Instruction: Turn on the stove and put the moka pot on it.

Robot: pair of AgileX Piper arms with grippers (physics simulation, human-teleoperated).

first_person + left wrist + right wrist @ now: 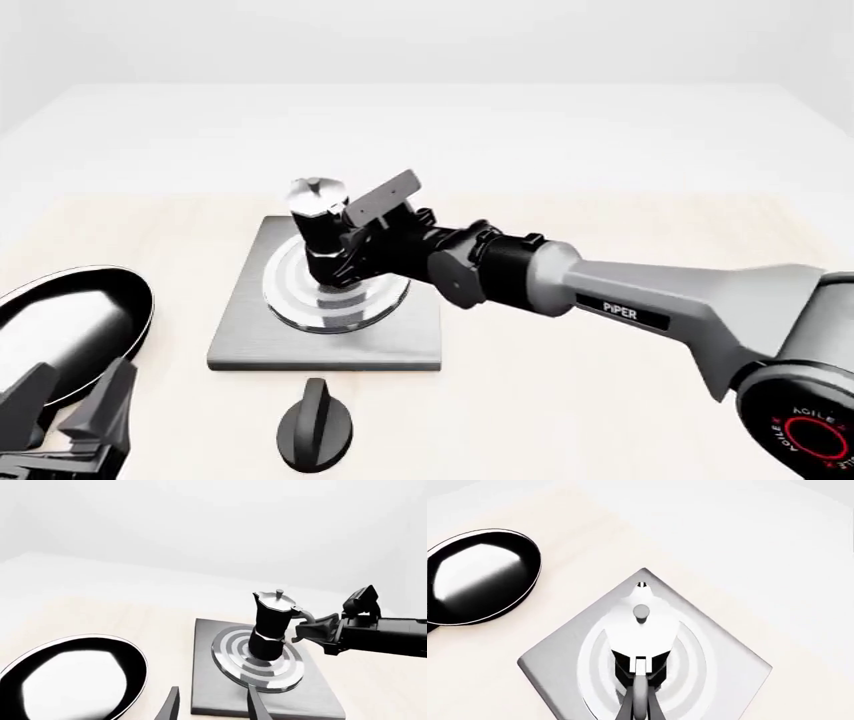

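Note:
The moka pot [320, 225] stands upright on the silver rings of the dark-grey stove slab [400, 340]. My right gripper [350, 248] reaches in from the right and is shut on the pot's black loop handle [303, 616]. In the right wrist view I look down on the pot's shiny lid [640, 612] and the slab [547, 665]. The black round knob [316, 428] lies in front of the slab, its ridge pointing away from me. My left gripper [67, 410] is open and empty at the near left, well back from the slab [313, 695]; its fingertips [170, 705] show in its wrist view.
A glossy black frying pan [67, 320] lies at the left of the table, just beyond my left gripper; it also shows in the left wrist view [73, 680] and the right wrist view [480, 575]. The right arm [641, 300] spans the table's right half.

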